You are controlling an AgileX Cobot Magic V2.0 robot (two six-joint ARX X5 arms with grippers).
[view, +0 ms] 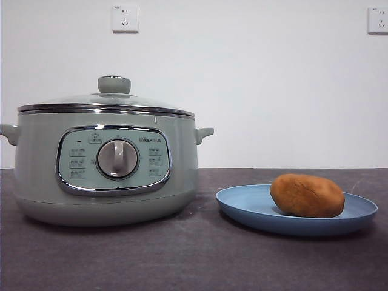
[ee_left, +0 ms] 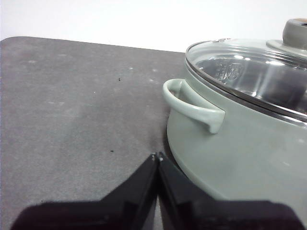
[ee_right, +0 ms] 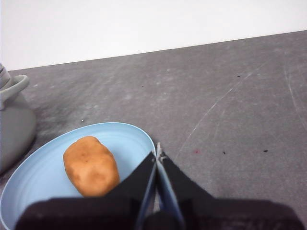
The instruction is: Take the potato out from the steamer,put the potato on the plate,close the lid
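I judge all done: potato on plate, lid seated on steamer, at plate's nine o'clock; left end effector and right end effector both pressed together, empty.

Steamer: stands on the tabletop, left in the front view.
Lid: sits on the steamer, closing it.
Plate: rests on the tabletop, right of the steamer, near it but apart.
Potato: lies on the plate, right of its middle.
Wall sockets: behind, above both.
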